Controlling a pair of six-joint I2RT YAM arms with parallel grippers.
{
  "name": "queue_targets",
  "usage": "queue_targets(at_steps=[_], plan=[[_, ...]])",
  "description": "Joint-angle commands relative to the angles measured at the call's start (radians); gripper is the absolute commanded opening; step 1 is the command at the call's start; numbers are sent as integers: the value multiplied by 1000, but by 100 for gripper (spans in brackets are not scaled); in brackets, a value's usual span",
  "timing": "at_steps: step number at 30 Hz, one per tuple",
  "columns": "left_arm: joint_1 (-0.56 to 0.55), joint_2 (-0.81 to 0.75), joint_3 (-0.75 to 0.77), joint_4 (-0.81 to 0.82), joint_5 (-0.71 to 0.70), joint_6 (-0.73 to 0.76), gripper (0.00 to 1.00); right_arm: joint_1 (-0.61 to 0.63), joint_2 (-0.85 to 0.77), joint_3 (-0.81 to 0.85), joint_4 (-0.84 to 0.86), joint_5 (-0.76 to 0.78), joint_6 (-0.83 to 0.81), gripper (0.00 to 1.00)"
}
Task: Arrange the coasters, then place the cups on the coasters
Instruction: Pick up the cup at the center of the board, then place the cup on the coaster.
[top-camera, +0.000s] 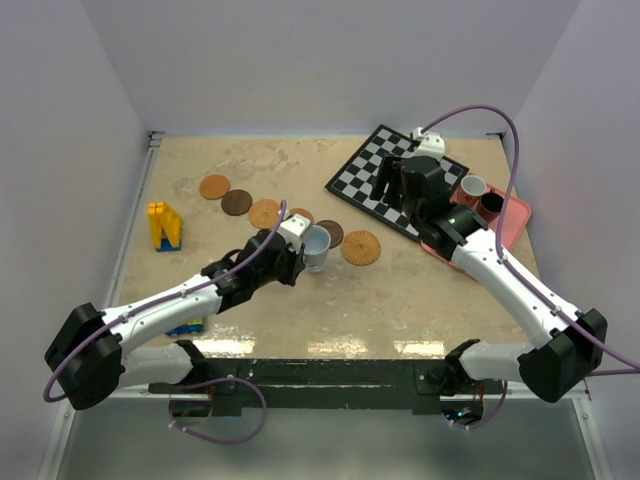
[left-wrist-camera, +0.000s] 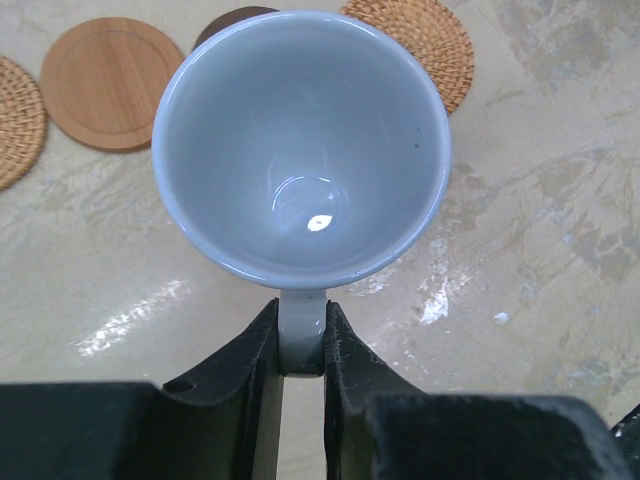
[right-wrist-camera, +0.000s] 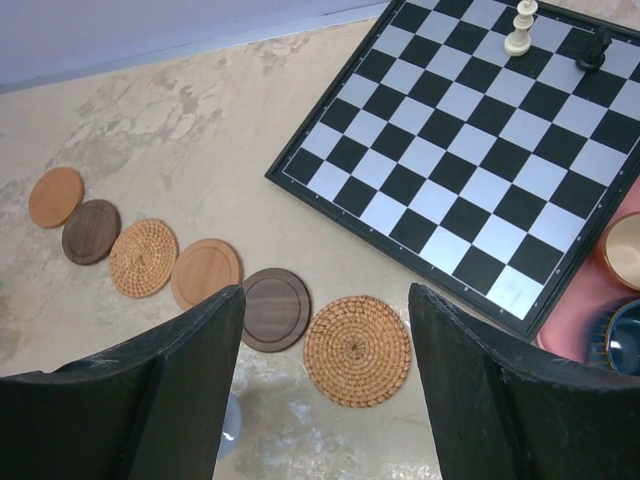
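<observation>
Coasters (right-wrist-camera: 206, 273) lie on the table (top-camera: 400, 290) in a curved row of six, each close to the next one. The left gripper (left-wrist-camera: 301, 340) has narrow jaws that pinch the handle of the pale blue cup (left-wrist-camera: 300, 150). This cup is upright near the right end of the row; whether it touches the table I cannot tell. The right gripper (right-wrist-camera: 325, 295) hangs over the chessboard (right-wrist-camera: 480, 150), its jaws wide and empty.

Bare worktop (top-camera: 400, 300) lies open in front of the row of coasters (right-wrist-camera: 205, 272), save where my left claw (left-wrist-camera: 300, 338) holds the pale blue cup (left-wrist-camera: 300, 150). The chessboard (top-camera: 362, 177) and pink tray (top-camera: 513, 224) fill the far right; a yellow toy (top-camera: 165, 227) stands left.
</observation>
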Motion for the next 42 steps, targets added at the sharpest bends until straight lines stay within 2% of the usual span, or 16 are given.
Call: queue_targets(at_steps=[1,9,17,20,28,33,42], plan=[[52,-66,74,25,25,86,0,-4,-47,-1,32,29,-30,71],[127,-66,139,-36,-3,183,0,-4,-100,-36,85,12,-79,71],[311,-21,228,-42,29,264,0,-4,-123,-69,123,5,-118,72],[386,25,271,-29,45,338,0,-4,-124,-87,141,-8,-125,72],[603,155,342,66,195,427,0,-4,-136,-136,210,-43,-138,72],[718,240,377,187,284,415,0,-4,-145,-154,244,-58,-154,72],[808,399,432,301,184,378,0,-4,-133,-165,247,-64,-159,72]])
